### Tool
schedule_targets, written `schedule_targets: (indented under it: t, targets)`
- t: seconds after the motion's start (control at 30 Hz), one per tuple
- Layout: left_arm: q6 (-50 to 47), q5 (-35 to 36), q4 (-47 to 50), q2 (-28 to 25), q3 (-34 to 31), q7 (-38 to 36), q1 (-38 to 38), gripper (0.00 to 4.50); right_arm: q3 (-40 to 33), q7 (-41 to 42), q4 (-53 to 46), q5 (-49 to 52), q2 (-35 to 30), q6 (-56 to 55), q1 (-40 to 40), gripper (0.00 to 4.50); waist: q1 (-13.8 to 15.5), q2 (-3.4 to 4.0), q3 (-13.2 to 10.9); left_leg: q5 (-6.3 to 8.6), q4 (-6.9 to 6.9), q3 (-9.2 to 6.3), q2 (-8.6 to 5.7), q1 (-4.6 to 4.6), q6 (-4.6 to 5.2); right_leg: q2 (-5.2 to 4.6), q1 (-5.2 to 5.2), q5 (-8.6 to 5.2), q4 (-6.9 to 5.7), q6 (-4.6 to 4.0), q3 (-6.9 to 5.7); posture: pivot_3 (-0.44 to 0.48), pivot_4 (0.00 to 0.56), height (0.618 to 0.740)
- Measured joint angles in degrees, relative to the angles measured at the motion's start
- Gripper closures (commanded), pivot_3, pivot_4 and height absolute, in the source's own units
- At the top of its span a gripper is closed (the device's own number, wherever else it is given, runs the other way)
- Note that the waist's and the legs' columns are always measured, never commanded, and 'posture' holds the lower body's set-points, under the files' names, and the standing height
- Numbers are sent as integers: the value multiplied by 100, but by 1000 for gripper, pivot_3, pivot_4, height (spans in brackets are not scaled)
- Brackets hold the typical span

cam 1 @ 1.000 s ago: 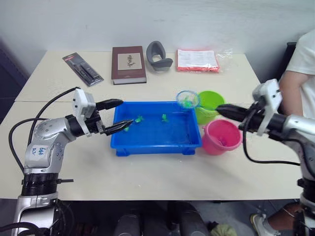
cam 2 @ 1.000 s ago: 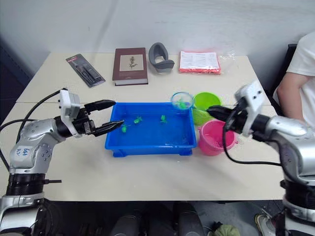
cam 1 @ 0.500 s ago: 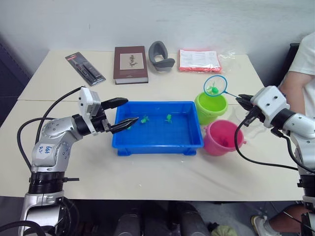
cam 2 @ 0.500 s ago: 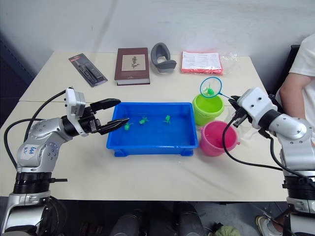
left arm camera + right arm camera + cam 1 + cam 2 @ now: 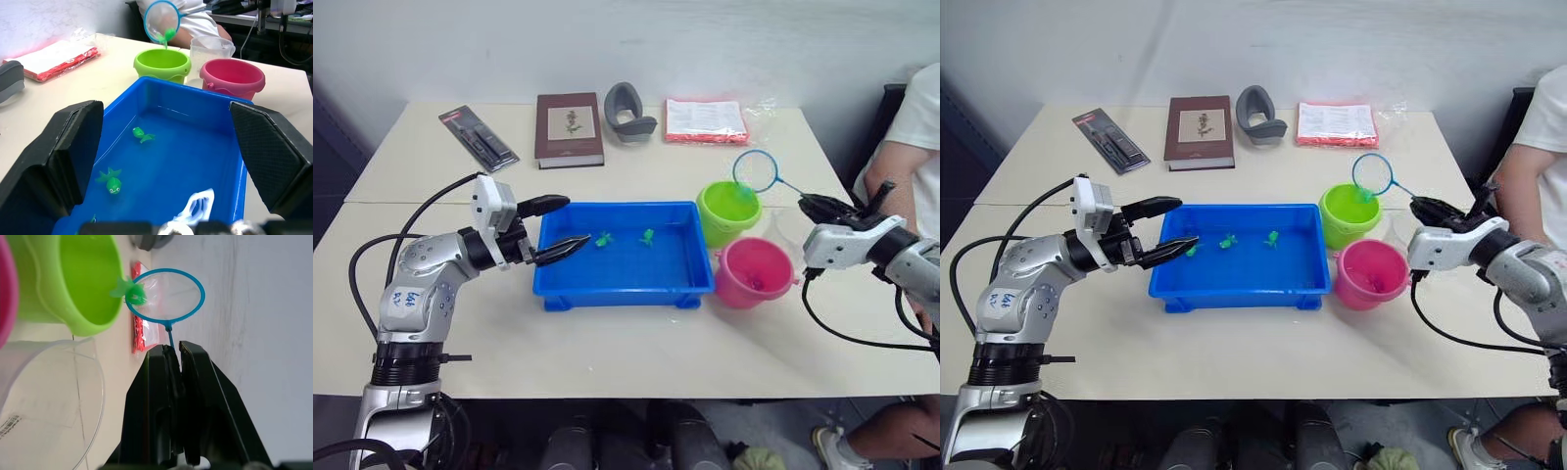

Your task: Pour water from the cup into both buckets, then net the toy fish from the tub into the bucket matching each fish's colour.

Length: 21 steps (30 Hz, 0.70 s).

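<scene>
The net (image 5: 755,170) is gripped by its thin handle in the closed right gripper (image 5: 812,205), tilted above the green bucket (image 5: 728,211); a green fish (image 5: 130,290) is seen at the hoop's rim; the left gripper (image 5: 559,227) is held wide apart, empty, over the tub (image 5: 623,289), where three green fish (image 5: 603,238) lie.

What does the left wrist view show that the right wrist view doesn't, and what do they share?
Left wrist view alone: the blue tub with green toy fish lying in it, and the open left hand at the tub's near end.

Right wrist view alone: a close view of the right hand shut on the net's handle.

Both: the net with a green fish hanging at its rim over the green bucket, the clear cup beside that bucket, the pink bucket, and the red packet.
</scene>
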<state>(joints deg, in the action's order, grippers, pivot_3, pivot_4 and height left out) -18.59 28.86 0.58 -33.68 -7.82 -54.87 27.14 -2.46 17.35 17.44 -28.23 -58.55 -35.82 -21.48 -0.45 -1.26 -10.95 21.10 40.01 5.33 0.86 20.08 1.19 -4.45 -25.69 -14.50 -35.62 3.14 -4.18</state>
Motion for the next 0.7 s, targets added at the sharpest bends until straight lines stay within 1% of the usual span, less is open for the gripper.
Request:
schedule_targets:
  t: [0.1,0.2,0.3,0.4,0.5,0.53,0.6,0.63,0.7]
  targets:
    - [4,-5,-35,0,1,-2,0,72,132,-418,302,-354,0,-286,-44,4500,2,0,0,-5,0,0,0,-1,-3,0,0,0,-2,0,0,0,150,740]
    - [10,-10,-50,0,2,-2,0,72,195,-712,353,-485,7,-396,-81,4500,-1,0,0,-7,0,0,0,-1,-4,0,0,0,-4,0,1,0,150,740]
    - [42,-15,-55,0,7,-6,0,72,195,-758,352,-341,74,-369,-211,4500,-10,0,0,-8,1,-1,1,-2,-5,1,1,0,-5,0,1,0,150,740]
    - [64,-36,-64,-8,9,-12,0,72,165,-390,276,464,353,-176,-256,4500,-12,0,0,-8,1,-2,3,-5,-4,2,5,0,-4,0,0,0,150,740]
    - [110,-66,-114,-138,-27,-45,-14,72,172,586,-147,1843,618,436,-254,4500,-18,1,0,-9,1,-3,3,-5,-3,3,5,0,-4,0,-1,0,150,740]
    - [149,-69,-121,-254,-87,-100,-100,72,194,1080,-445,2500,692,778,-252,4500,-37,1,0,-8,0,-4,6,-6,-2,4,5,0,-4,0,-1,0,150,740]
    - [217,-94,-179,-466,-239,-179,-312,72,224,1740,-1205,3641,843,1624,-228,4500,-90,3,0,-8,-2,-9,10,-6,-2,4,5,0,-4,0,-4,0,150,740]
    - [247,-108,-233,-561,-310,-222,-413,72,236,2047,-1736,4326,884,2408,-192,4500,-100,4,-1,-8,-1,-14,12,-4,-2,3,5,0,-7,-1,-7,0,150,740]
    - [278,-114,-308,-608,-364,-230,-509,72,274,2380,-2457,5176,852,3709,-167,4500,-87,4,-1,-5,2,-21,11,-3,4,-4,9,-1,-4,-2,-13,0,150,740]
